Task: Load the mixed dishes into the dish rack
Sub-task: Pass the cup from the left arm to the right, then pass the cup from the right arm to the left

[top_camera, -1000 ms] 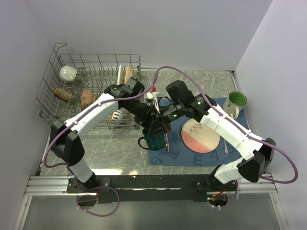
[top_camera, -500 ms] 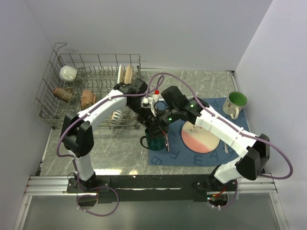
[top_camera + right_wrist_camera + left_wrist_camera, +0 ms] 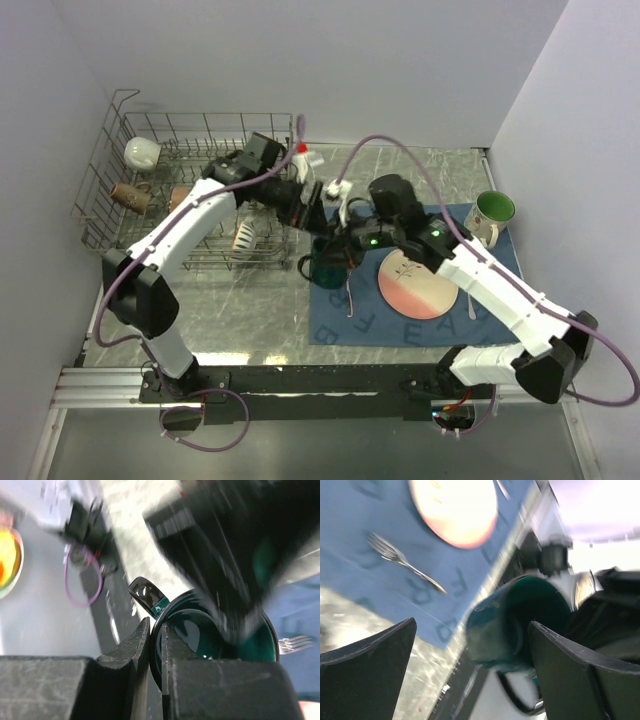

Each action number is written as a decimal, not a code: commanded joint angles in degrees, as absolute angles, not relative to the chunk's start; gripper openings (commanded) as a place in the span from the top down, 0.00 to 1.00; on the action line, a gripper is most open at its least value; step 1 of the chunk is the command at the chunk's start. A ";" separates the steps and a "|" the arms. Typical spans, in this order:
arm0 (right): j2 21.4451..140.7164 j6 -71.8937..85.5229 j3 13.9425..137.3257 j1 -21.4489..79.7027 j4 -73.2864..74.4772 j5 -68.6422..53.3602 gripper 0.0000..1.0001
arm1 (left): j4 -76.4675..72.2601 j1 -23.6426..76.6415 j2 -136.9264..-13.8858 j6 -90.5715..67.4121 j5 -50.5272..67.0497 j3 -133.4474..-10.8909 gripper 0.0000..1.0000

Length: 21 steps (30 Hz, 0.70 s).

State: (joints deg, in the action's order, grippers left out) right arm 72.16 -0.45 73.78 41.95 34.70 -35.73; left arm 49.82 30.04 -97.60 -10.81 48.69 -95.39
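Observation:
A dark green mug [image 3: 324,266] is upright over the left edge of the blue placemat [image 3: 400,325]. My right gripper [image 3: 340,246] is shut on the mug's rim, one finger inside and one outside [image 3: 161,645]. In the right wrist view the mug [image 3: 220,635] fills the middle. My left gripper [image 3: 306,206] is open just up-left of the mug, between it and the dish rack [image 3: 100,195]. Its left wrist view shows the mug [image 3: 520,625] lying beyond the wide-open fingers [image 3: 580,675]. A pink-and-cream plate [image 3: 417,283] and a metal fork [image 3: 349,298] lie on the placemat.
The rack holds a white mug [image 3: 142,152], two brown cups [image 3: 130,195], upright plates [image 3: 262,154] and a small bowl [image 3: 245,238]. A green-lined white mug [image 3: 492,214] stands at the placemat's far right corner. A spoon [image 3: 471,306] lies right of the plate.
My left gripper has opened, let go of the dark mug and pulled back up-left toward the rack. The right gripper now holds the mug by its rim.

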 commanded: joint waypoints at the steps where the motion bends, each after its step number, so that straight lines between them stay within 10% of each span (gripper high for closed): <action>1: 67.15 5.27 76.72 37.63 23.66 -33.48 1.00 | 45.00 25.59 -93.26 -17.39 40.97 -98.79 0.01; 21: 82.17 48.66 87.91 25.40 -2.03 -58.00 1.00 | 6.42 21.53 -64.87 -29.36 22.51 -73.66 0.01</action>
State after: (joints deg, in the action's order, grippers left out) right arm 81.76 32.38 87.83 26.87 20.36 -49.60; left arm 14.37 21.58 -66.32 -26.85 25.34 -75.88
